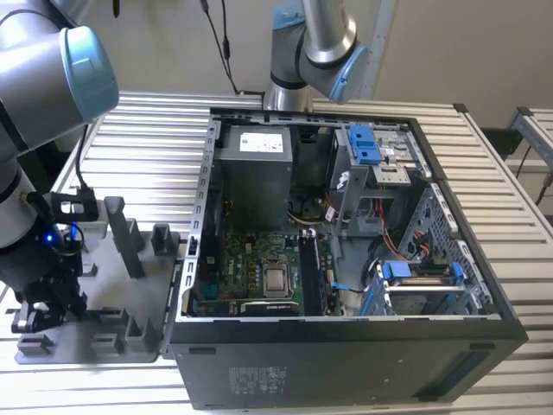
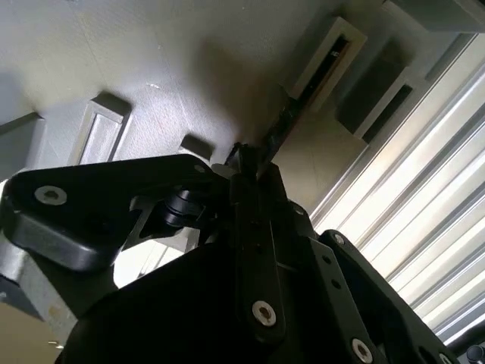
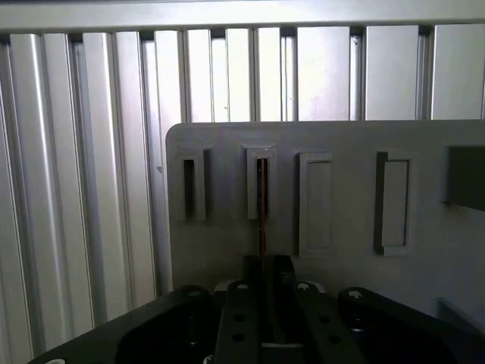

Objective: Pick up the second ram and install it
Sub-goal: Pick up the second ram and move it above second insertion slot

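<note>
Second ram [image 3: 262, 227], a slim flat dark memory stick, is sitting with one end in a narrow raised-rim slot [image 3: 251, 189] of the grey plastic tray [image 3: 220, 152]. The tray is lying on the ribbed metal tabletop [image 1: 147, 138], just beside the open black computer case [image 1: 346, 363], on the exterior view's left.

Black gripper [image 3: 262, 265] is reaching down over the tray. Its fingers [image 3: 248, 277] are pinching the stick's free end from both flat faces, clenched on it as far as both wrist views show.

Step in hand, as judged: the pick-up, at the grasp. The stick is not yet clear of the slot. The install is not begun, and the green motherboard [image 1: 259, 259] inside the case is lying well apart from the gripper.

Orientation: the stick is showing edge-on in the first wrist view. In the second wrist view the second ram [image 2: 284, 125] is running as a thin dark bar from the fingertips into the slot. The long axis appears to be standing up out of the tray, in line with the fingers, with the far end pointing down into the slot.

Judgement on the move ahead: clearing the slot is calling for a straight pull along that long axis. It is also calling for no sideways load on the thin board and a firm grip.
</note>
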